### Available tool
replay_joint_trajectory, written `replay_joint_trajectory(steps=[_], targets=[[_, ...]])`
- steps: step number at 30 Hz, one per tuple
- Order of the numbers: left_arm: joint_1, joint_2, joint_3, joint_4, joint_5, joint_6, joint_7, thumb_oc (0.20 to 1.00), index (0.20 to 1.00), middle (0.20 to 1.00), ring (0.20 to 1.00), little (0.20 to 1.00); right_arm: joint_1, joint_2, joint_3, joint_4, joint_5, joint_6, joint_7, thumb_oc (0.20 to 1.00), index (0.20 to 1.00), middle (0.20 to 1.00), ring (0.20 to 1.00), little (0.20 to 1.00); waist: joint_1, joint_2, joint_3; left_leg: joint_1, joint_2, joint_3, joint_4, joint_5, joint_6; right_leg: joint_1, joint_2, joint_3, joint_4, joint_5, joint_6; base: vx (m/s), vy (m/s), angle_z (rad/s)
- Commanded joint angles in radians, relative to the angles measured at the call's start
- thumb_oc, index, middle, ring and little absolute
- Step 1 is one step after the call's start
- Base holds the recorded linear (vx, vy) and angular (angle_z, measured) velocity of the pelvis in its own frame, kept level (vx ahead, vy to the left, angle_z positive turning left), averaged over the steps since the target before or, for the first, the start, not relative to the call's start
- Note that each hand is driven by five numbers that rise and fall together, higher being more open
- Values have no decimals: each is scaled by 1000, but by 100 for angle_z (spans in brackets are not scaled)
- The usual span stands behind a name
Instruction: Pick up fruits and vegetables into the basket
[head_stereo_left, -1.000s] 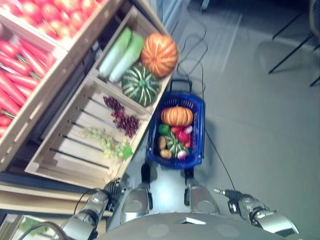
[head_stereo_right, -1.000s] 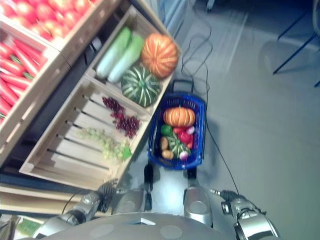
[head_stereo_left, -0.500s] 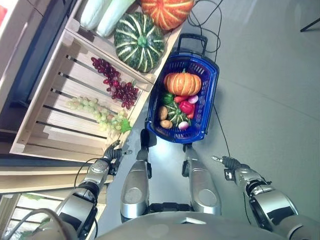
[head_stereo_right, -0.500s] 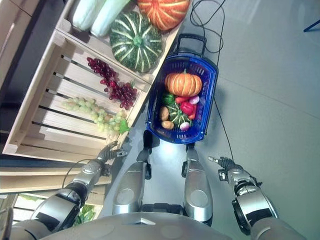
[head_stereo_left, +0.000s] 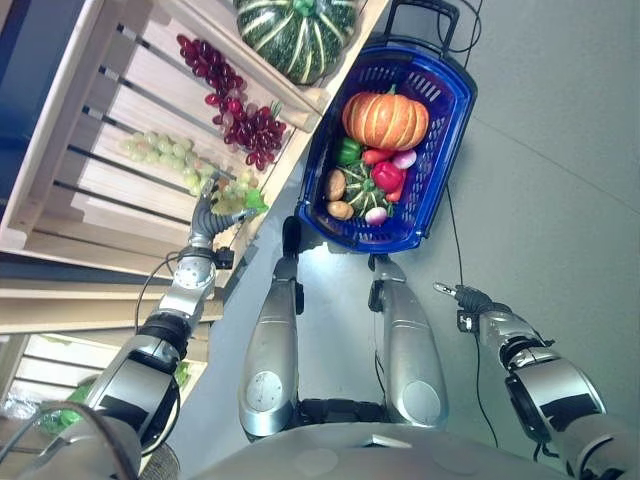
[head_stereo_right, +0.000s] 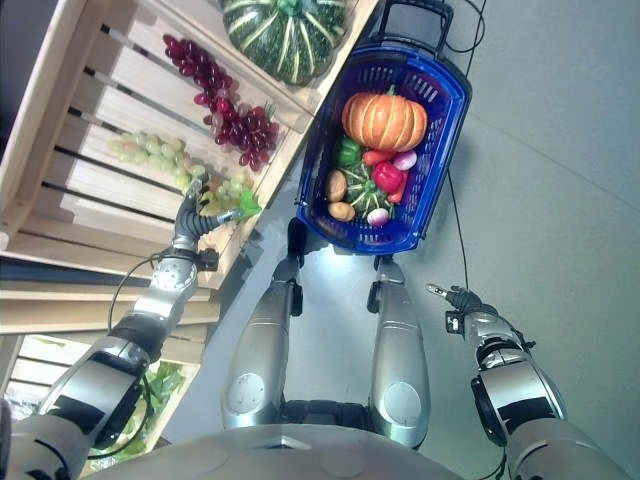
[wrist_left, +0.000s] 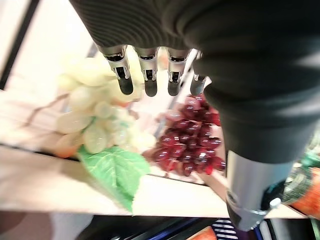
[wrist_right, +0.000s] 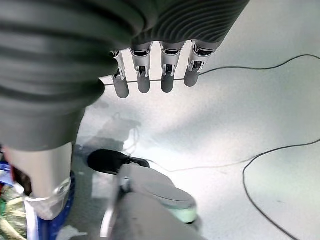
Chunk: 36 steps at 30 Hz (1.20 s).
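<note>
A blue basket (head_stereo_left: 456, 112) stands on the floor beside the wooden crate (head_stereo_left: 60, 215). It holds an orange pumpkin (head_stereo_left: 385, 118), a green pepper (head_stereo_left: 347, 152), a red pepper (head_stereo_left: 388, 176), a potato (head_stereo_left: 336, 184) and other small produce. Green grapes (head_stereo_left: 165, 160) with a green leaf (wrist_left: 117, 167) lie at the crate's front edge, and red grapes (head_stereo_left: 240, 115) lie behind them. My left hand (head_stereo_left: 204, 218) hovers open over the near end of the green grapes (wrist_left: 92, 122), its fingers (wrist_left: 147, 75) straight. My right hand (head_stereo_left: 466, 298) hangs open over the floor, right of the basket.
A green striped pumpkin (head_stereo_left: 297, 25) sits in the compartment beyond the grapes, next to the basket's far end. A lower shelf with greens (head_stereo_left: 30, 405) shows at the bottom left. Grey floor (head_stereo_left: 560, 180) lies right of the basket.
The camera has tilted down towards the crate and basket. My left hand has reached forward from below the crate's front edge to the green grapes. The right hand has stayed low over the floor.
</note>
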Motion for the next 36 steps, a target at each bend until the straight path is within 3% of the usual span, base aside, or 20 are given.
replay_joint_trajectory(steps=[1,6,11,12,17,29,36], targets=[[-18,52,21,-93,99,-46,108,1000,1000,1000,1000,1000,55,-22,17,1,36,4,-11,1000,1000,1000,1000,1000,-3,-8,-10,-87,-86,23,132,-106,73,-35,52,14,98,-74,11,-16,-10,3],[-77,121,3,-164,342,19,273,1000,1000,1000,1000,1000,44,-21,26,0,39,7,-4,1000,1000,1000,1000,1000,-5,-10,-10,-112,-86,27,150,-115,74,-59,53,17,109,-78,8,0,0,0],[-159,199,-48,-146,587,124,399,1000,1000,1000,1000,1000,30,-29,36,9,33,5,1,1000,1000,1000,1000,1000,-16,-9,-10,-125,-81,33,151,-107,71,-71,55,21,107,-72,5,0,0,0],[-197,235,-82,-127,678,179,438,1000,1000,1000,1000,1000,27,-37,44,10,32,4,6,1000,1000,1000,1000,1000,-23,-9,-10,-127,-77,39,154,-110,69,-73,55,21,110,-76,4,-11,39,-1],[-304,302,-150,-32,844,276,523,1000,1000,1000,1000,1000,16,-51,61,3,25,4,9,1000,1000,1000,1000,1000,-44,-11,-10,-138,-69,52,158,-108,63,-85,57,23,111,-76,1,4,31,-4],[-440,355,-235,98,979,310,545,1000,1000,1000,1000,1000,-23,-67,84,-10,19,24,6,1000,1000,1000,1000,1000,-70,-7,-10,-153,-63,62,143,-93,54,-104,62,28,93,-63,-3,-5,19,-5],[-476,353,-281,141,1023,293,459,1000,1000,1000,1000,1000,-46,-80,85,-2,7,27,17,1000,1000,1000,1000,1000,-78,1,-10,-153,-62,66,132,-88,51,-107,62,27,86,-62,-2,-6,10,-3]])
